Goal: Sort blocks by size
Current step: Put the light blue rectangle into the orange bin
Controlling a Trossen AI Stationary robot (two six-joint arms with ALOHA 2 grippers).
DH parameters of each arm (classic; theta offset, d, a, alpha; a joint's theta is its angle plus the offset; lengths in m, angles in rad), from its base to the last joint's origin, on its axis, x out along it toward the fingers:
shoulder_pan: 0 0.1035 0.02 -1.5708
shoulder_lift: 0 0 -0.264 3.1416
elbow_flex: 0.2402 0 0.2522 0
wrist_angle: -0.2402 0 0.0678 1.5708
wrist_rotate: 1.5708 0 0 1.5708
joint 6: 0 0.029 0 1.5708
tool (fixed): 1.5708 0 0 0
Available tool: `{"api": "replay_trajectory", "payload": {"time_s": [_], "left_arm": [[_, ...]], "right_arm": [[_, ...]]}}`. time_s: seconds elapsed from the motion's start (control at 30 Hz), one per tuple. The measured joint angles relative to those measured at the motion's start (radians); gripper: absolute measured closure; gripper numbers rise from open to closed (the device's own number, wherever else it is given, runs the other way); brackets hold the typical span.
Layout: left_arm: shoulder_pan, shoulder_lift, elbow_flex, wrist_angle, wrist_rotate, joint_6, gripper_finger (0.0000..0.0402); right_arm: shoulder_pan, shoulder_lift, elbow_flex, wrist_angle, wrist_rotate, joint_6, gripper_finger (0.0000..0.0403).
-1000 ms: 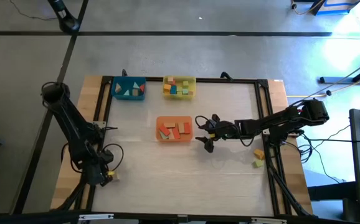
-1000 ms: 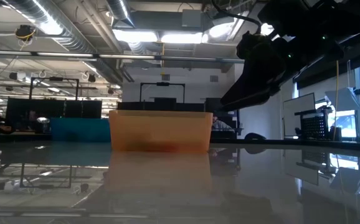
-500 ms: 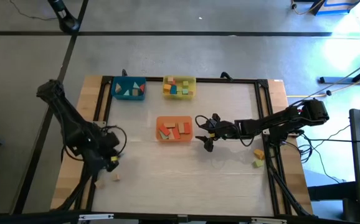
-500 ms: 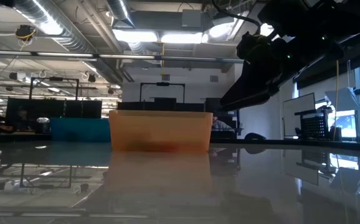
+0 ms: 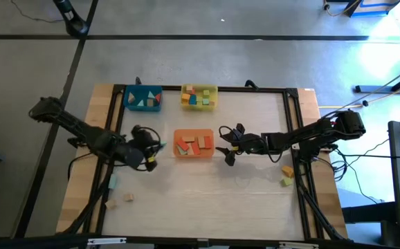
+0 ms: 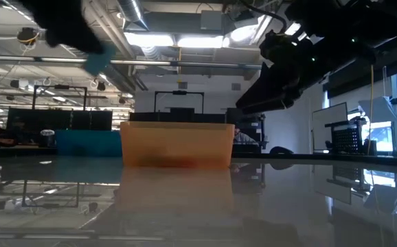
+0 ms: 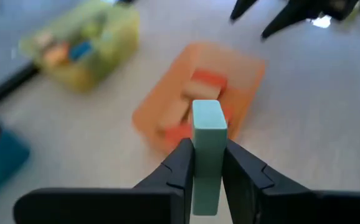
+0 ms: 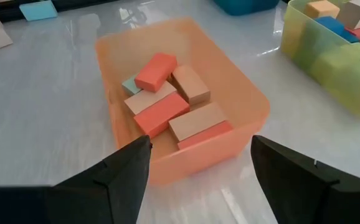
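My left gripper (image 5: 153, 149) is shut on a pale green block (image 7: 208, 124) just left of the orange tray (image 5: 194, 143); in the low view the block (image 6: 97, 62) hangs high above the table. The orange tray holds several red and wood blocks (image 8: 164, 102). My right gripper (image 5: 229, 146) is open and empty, hovering at the tray's right side (image 8: 198, 168). The blue tray (image 5: 143, 98) and the yellow tray (image 5: 199, 97) at the far edge each hold several blocks. My left gripper pinches the pale green block's two long sides (image 7: 206, 165) between its two fingers (image 7: 181, 158). The block lies along the fingers and its free end sticks out past the fingertips. It is lifted clear of the table.
Loose blocks lie near the table's left front: two wood ones (image 5: 129, 198) (image 5: 109, 205) and a pale one (image 5: 113, 181). An orange block (image 5: 287, 171) and a green one (image 5: 286, 181) lie at the right edge. The table's near middle is bare.
My left gripper has risen from the table's near left corner and gone toward the far right, to the orange tray, carrying the pale green block clear of the table. My right gripper has stayed beside the tray.
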Motion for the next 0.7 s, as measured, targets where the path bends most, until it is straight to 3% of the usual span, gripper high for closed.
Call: {"api": "replay_trajectory", "payload": {"time_s": [0.13, 0.33, 0.7], "left_arm": [[0.087, 0.034, -0.034, 0.217, 0.005, 0.212, 0.0345], [0.206, 0.140, -0.088, 0.515, 0.048, 0.374, 0.0345], [0.356, 0.429, -0.092, 0.729, 0.190, 0.496, 0.0343]], "right_arm": [[0.000, 0.000, 0.000, 0.000, 0.005, 0.005, 0.0127], [0.000, 0.000, 0.000, 0.000, 0.005, 0.025, 0.0127], [0.000, 0.004, 0.000, 0.000, 0.005, 0.027, 0.0127]]}}
